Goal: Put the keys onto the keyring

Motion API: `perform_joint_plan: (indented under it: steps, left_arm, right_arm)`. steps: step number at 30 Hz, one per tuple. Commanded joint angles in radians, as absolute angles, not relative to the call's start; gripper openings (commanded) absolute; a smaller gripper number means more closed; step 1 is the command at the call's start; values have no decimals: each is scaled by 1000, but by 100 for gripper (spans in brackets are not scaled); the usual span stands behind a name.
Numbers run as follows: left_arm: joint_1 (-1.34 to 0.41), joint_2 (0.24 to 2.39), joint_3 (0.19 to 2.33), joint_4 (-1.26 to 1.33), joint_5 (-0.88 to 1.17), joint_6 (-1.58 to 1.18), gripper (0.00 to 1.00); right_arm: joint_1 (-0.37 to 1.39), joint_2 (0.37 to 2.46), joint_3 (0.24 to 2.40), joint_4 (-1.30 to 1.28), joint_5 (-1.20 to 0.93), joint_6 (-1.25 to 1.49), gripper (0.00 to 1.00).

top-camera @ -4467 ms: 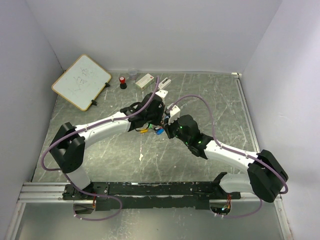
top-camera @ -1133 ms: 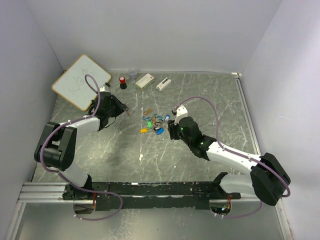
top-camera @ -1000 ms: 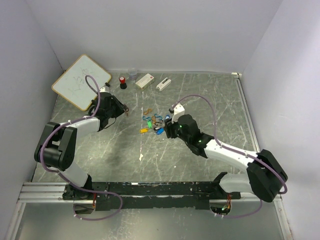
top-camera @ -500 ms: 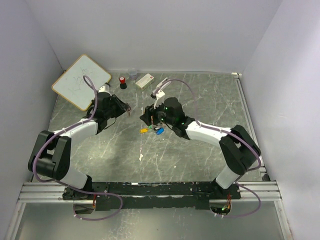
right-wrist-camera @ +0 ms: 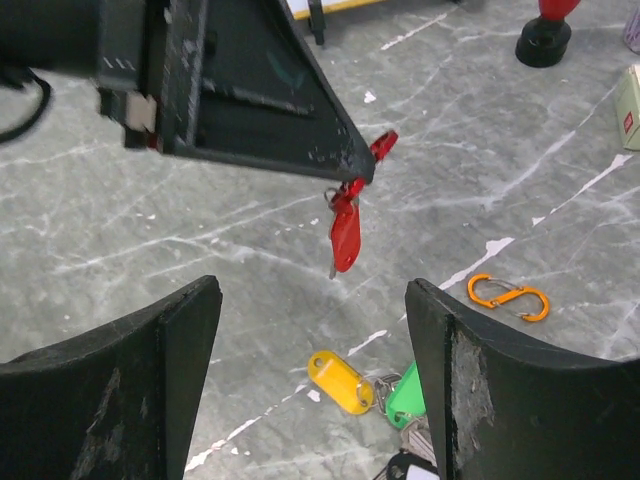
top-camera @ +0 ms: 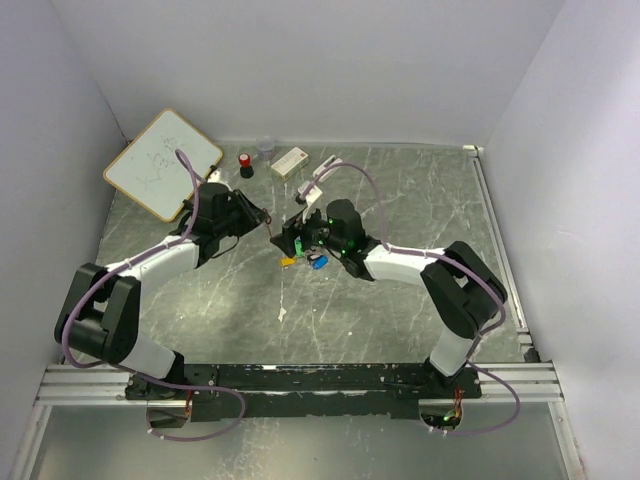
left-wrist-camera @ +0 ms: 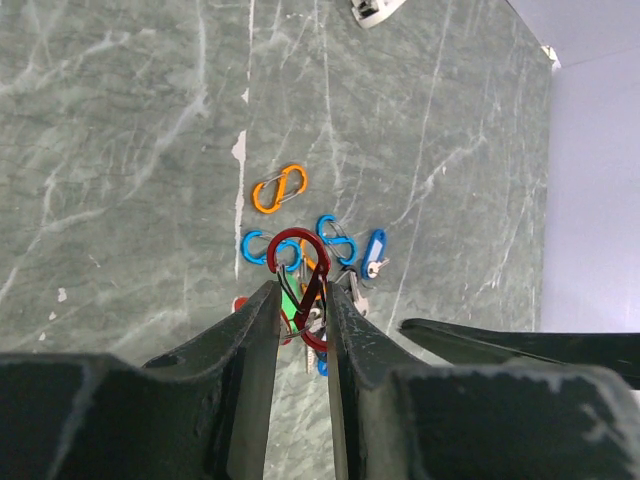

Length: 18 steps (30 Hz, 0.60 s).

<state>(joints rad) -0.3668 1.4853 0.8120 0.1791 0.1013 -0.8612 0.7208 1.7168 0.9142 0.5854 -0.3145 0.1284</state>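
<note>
The left gripper [left-wrist-camera: 302, 295] is clenched on the red keyring [right-wrist-camera: 382, 145], pinching it by its lower half so that only the upper loop pokes past the fingertips. 1 red key [right-wrist-camera: 345, 232] already hangs under that keyring. The right gripper [right-wrist-camera: 312, 290] faces the keyring with its jaws spread and nothing between them. The loose keys lie on the table [right-wrist-camera: 150, 230] below the keyring: a yellow key [right-wrist-camera: 338, 381], a green key [right-wrist-camera: 408, 393] beside it, and a blue key [left-wrist-camera: 374, 248] just past them. The likeliest failure is a knock. If the right gripper closes in on the keyring carelessly, its wide jaws could strike the dangling red key or twist the keyring in its narrow pinch. That could shake the key off or drop the keyring among the others. A second risk sits below the keyring. The keys are bunched close together, so a grab there could catch 2 at once, or snag the orange clip [right-wrist-camera: 508, 296] lying to one side.
</note>
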Motion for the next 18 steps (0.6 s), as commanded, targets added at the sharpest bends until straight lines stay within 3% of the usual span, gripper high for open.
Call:
perform_joint_plan:
  steps: [1,18]
  left_arm:
    - [-384,1448,862,154,128,-875,35]
    - [-420,1430,907,98,128,-890,35]
  right_arm:
    - [719,1768,849,763,-301,65,74]
    - [719,1903,789,1112,-257,107,60]
